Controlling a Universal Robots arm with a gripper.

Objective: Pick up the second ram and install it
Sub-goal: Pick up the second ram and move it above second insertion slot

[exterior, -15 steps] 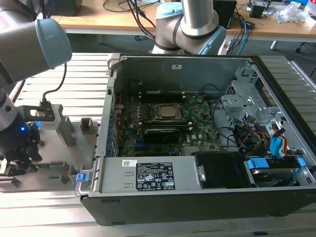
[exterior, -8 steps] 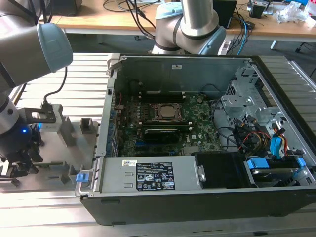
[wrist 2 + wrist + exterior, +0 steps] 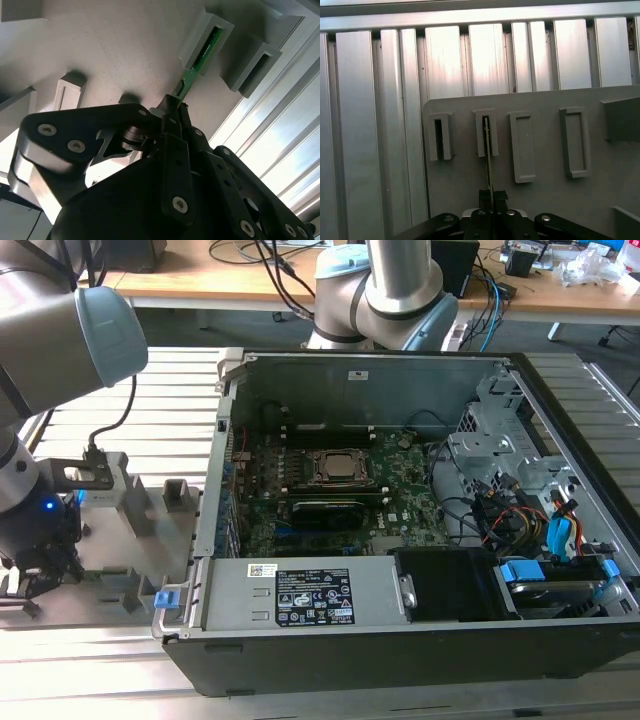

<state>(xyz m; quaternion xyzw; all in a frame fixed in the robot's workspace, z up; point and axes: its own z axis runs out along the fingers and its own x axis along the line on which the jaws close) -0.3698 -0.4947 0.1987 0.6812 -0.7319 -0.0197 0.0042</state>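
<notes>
Ribbed aluminium slats (image 3: 450, 60) form the work surface, and a grey fixture plate (image 3: 545, 200) lies flat on them. The second ram (image 3: 196, 60) stands on edge on that plate. In the second wrist view it is a narrow green strip, its far end sitting inside a grey slotted holder (image 3: 207, 27) and its near end running straight into the gripper (image 3: 172, 107). The black fingers (image 3: 175, 130) are drawn in narrow and pinch the stick from both flat sides, with no gap showing between them and the board.

In the first wrist view the same stick (image 3: 488, 160) appears as a thin line seen edge-on. It runs from the gripper (image 3: 490, 192) into the holder (image 3: 479, 135). Just beside this holder stands a neighbouring holder (image 3: 439, 137) with a dark open slot, and on the other side stand two solid grey blocks (image 3: 522, 147).

In the exterior view the gripper (image 3: 30, 585) sits low over the fixture plate (image 3: 110, 580) at the exterior view's left, under the arm (image 3: 60, 340). Well apart, toward the exterior view's right, an open computer case (image 3: 400, 660) lies on its side, showing its motherboard (image 3: 400, 500) and CPU socket (image 3: 340, 468).
</notes>
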